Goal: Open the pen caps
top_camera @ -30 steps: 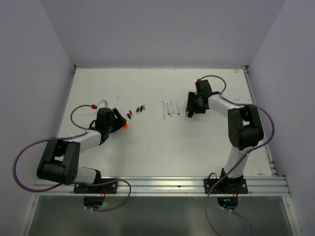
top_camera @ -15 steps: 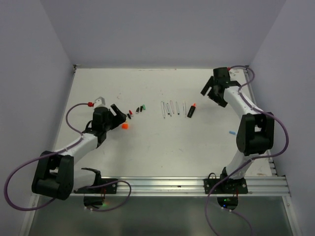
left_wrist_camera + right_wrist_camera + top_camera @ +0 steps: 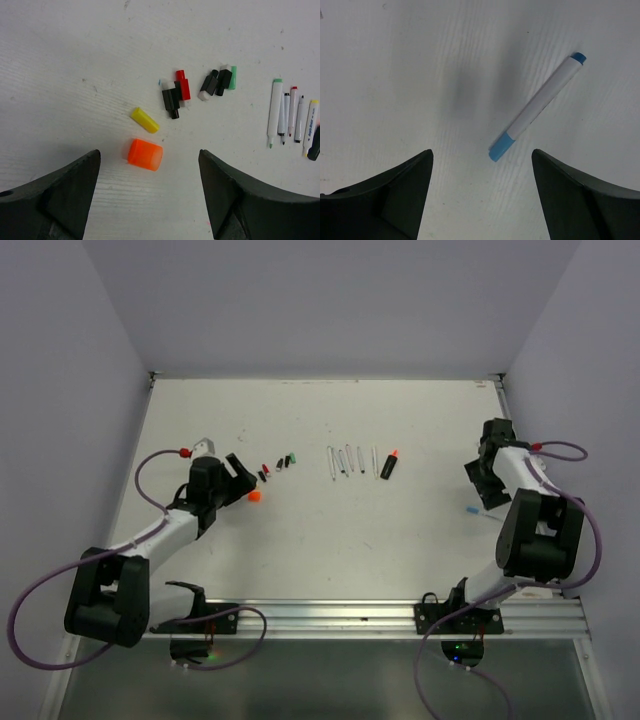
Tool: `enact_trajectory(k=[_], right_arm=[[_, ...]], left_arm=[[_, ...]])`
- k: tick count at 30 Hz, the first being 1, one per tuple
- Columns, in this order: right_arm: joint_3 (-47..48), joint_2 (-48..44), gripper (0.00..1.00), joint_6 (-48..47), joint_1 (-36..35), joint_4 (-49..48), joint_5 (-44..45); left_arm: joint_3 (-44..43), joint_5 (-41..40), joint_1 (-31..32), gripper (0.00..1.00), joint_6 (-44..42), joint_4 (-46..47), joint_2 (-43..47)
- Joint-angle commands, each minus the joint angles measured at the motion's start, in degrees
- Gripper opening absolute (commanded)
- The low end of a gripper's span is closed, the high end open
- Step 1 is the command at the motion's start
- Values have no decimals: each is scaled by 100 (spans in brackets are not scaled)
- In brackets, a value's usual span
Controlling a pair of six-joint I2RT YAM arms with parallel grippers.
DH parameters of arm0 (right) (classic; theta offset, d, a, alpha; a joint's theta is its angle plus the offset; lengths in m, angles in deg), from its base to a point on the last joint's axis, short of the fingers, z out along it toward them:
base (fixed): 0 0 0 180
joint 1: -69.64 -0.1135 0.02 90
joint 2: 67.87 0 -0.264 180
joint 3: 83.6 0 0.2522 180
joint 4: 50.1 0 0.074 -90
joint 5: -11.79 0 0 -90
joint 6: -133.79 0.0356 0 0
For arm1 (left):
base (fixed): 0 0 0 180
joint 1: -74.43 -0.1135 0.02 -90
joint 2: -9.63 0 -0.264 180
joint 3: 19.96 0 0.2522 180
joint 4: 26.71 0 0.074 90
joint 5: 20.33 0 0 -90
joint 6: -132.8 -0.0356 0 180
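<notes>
Hovering over the white table (image 3: pixel 330 540), the left gripper (image 3: pixel 238 478) has its jaws spread wide and grasps nothing. In the left wrist view an orange cap (image 3: pixel 145 154) lies on its side between the two fingers, touching neither. A yellow cap (image 3: pixel 144 120) lies just beyond it toward 12 o'clock. Toward 1 o'clock sit a black-and-red clump of caps (image 3: pixel 176 92) and, farther on, a black-and-green clump (image 3: pixel 220 82). Toward 3 o'clock of these clumps, a row of thin white pens (image 3: pixel 292 117) lies side by side. Over at the table's 3 o'clock edge, the right gripper (image 3: pixel 481 165) is likewise released and empty. Ahead of it, toward 1 o'clock, a white pen (image 3: pixel 540 102) lies aslant on the table. Its blue cap (image 3: pixel 497 149) sits on the end nearer the fingers, clear of both.
</notes>
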Motion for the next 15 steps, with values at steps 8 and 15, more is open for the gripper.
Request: enact_trajectory(k=[8, 15], right_arm=[[-838, -716, 81, 821, 402, -506, 416], [-1427, -1077, 70, 883, 728, -1156, 284]], left_arm=[[-135, 72, -35, 82, -89, -38, -146], [-161, 99, -35, 82, -53, -21, -120]])
